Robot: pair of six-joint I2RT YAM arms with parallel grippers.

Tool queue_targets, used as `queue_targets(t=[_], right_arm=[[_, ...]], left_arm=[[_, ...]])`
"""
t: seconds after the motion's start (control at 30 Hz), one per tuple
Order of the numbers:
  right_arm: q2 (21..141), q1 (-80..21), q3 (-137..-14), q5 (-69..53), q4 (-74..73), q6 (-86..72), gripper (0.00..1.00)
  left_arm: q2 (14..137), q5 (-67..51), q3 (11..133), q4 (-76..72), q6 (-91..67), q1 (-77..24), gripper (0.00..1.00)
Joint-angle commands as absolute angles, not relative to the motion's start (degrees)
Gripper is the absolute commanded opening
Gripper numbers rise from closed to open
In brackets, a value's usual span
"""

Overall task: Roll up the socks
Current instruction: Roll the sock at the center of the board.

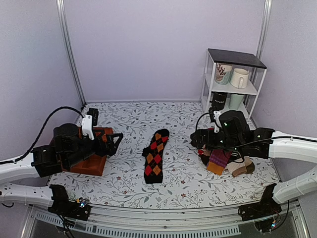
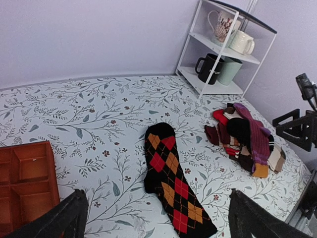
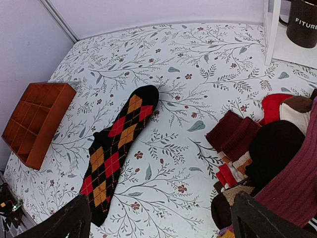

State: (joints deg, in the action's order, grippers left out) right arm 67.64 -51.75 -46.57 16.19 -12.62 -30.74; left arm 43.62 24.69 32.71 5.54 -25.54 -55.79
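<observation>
The black argyle socks (image 1: 156, 154) with red and orange diamonds lie flat and stretched out in the middle of the table, showing as one sock shape. They also show in the left wrist view (image 2: 173, 181) and the right wrist view (image 3: 116, 148). My left gripper (image 1: 115, 144) is open and empty, hovering left of the socks by the orange tray; its wrist view (image 2: 158, 220) shows the jaws wide apart. My right gripper (image 1: 196, 141) is open and empty, hovering right of the socks at the sock pile's edge, jaws wide apart in its wrist view (image 3: 158, 223).
A pile of other socks (image 1: 225, 161), with a purple-and-orange striped one (image 1: 218, 159) and maroon and tan ones (image 3: 233, 136), lies at the right. An orange compartment tray (image 1: 91, 163) sits at the left. A white shelf (image 1: 233, 87) holding mugs stands back right.
</observation>
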Motion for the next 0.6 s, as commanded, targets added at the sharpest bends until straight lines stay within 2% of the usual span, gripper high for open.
queue_targets(t=[0.0, 0.2, 0.37, 0.47, 0.57], right_arm=[[68.7, -52.2, -48.0, 16.6, -11.3, -29.9, 1.0], [67.6, -52.1, -46.3, 10.6, -8.9, -25.3, 1.0], [63.2, -52.2, -39.8, 3.1, 0.9, -19.3, 1.0], [63.7, -52.1, -38.0, -4.4, 5.2, -15.7, 1.0], [67.7, -52.3, -37.0, -14.5, 9.3, -11.8, 0.95]], left_arm=[[45.2, 26.2, 33.2, 6.4, -26.1, -54.8, 0.99], [46.4, 27.0, 33.9, 6.4, -25.9, -54.8, 1.0], [46.3, 27.5, 33.5, 6.3, -25.6, -54.8, 0.99], [45.6, 24.3, 31.6, 3.0, -24.7, -54.8, 0.99], [46.4, 21.3, 30.5, 1.4, -24.9, -54.8, 0.99]])
